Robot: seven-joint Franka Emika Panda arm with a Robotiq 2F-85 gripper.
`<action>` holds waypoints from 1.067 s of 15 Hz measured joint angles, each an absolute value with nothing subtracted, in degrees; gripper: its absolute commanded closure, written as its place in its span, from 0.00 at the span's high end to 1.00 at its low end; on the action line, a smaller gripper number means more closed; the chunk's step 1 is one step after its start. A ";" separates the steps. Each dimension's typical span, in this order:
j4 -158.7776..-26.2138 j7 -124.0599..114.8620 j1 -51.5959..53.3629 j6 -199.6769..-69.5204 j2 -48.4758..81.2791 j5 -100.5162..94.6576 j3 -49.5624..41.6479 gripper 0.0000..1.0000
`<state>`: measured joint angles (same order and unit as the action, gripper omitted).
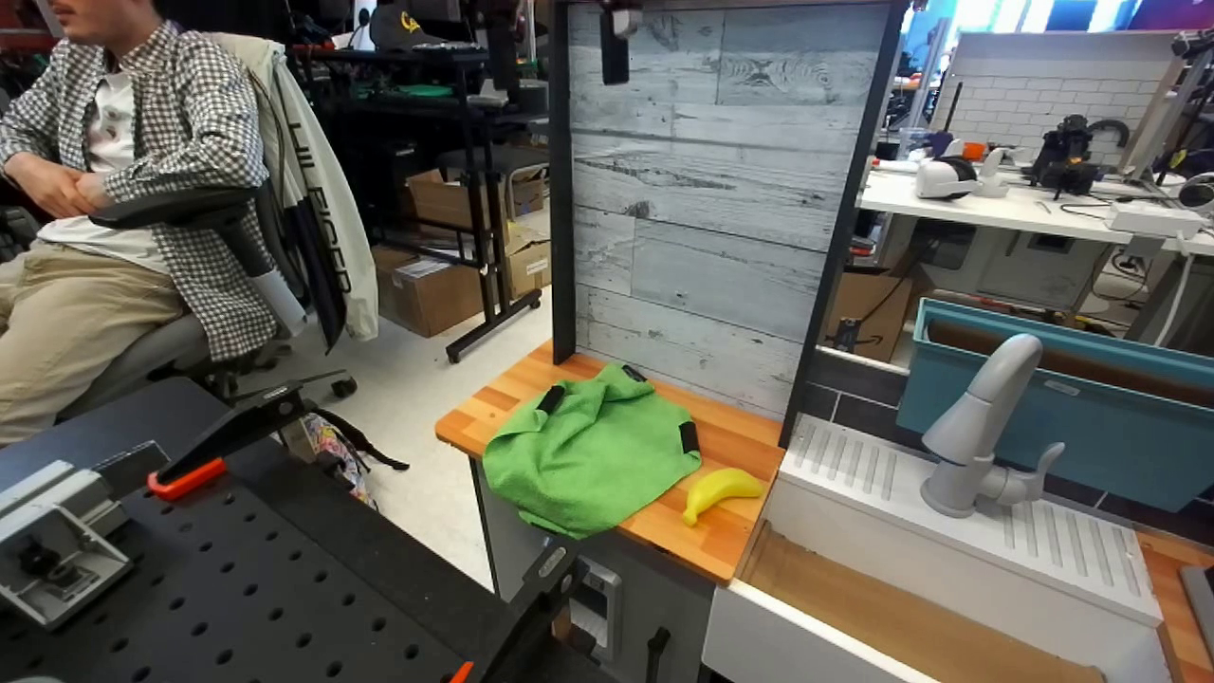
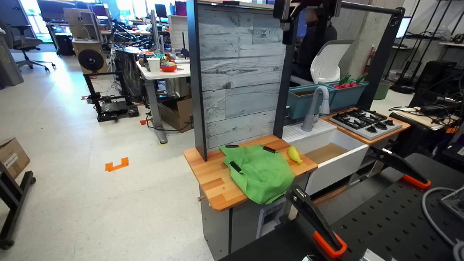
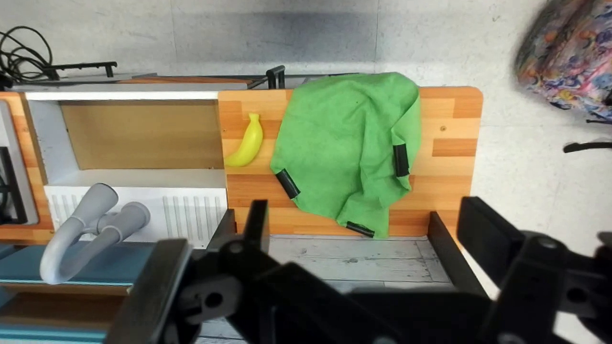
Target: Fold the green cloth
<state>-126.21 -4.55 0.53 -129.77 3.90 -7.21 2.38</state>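
Counted: one green cloth (image 3: 330, 143), three black strips (image 3: 401, 160) visible on it, one yellow banana (image 3: 250, 143), one gripper (image 3: 366, 218). The cloth lies rumpled on the wooden countertop (image 3: 444, 181), partly hanging over the front edge. The gripper's fingers (image 3: 487, 234) are spread wide — unloaded. The banana lies just beside the cloth, apart from it, toward the sink (image 3: 143, 177). A backboard (image 1: 702, 190) stands behind the cloth; a grey faucet (image 1: 982, 408) rises at the sink's rear. Both exterior views show two orange-tipped clamps (image 2: 314, 219) at the black perforated table (image 1: 308, 626). Finger spacing reads clearly only in the wrist view. Red items (image 2: 346, 85) in a teal planter (image 2: 348, 95) show in an exterior view alone — likewise a seated person (image 1: 142, 171) in a checked shirt.
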 measured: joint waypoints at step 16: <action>-102.66 -0.16 -1.14 -132.68 36.91 -5.23 0.61 1.00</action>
